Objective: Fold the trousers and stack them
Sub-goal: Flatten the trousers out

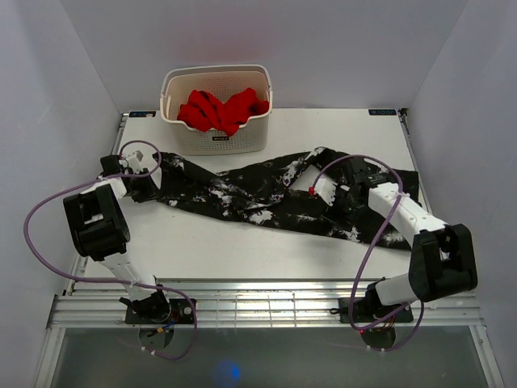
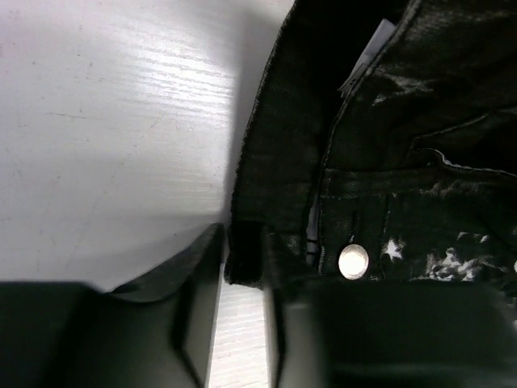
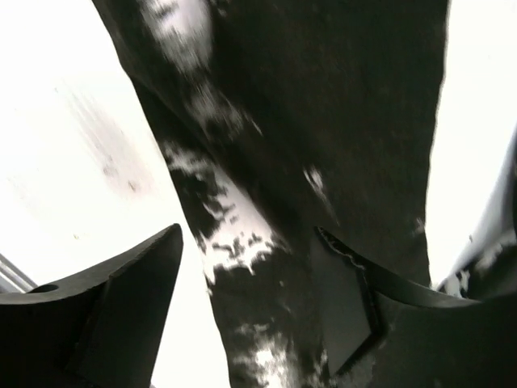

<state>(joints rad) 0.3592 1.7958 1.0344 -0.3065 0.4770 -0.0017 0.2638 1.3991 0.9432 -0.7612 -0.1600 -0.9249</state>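
Trousers (image 1: 242,192) lay stretched across table (image 1: 210,250), unfolded. Left gripper (image 2: 242,275) stood apart at waistband corner; right gripper (image 3: 250,242) gaped wide over leg. No fold made yet, and stacking all ahead.

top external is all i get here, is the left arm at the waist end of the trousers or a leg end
Observer: Waist end. The left wrist view shows a metal snap button on the waistband of the trousers, beside the left fingers.
Operator: and the other arm, gripping anything
Observer: No. Its wrist view shows the right fingers wide apart, a speckled leg running between them.
Operator: left ones shut
Observer: No. The waistband edge sits in the narrow gap between them.
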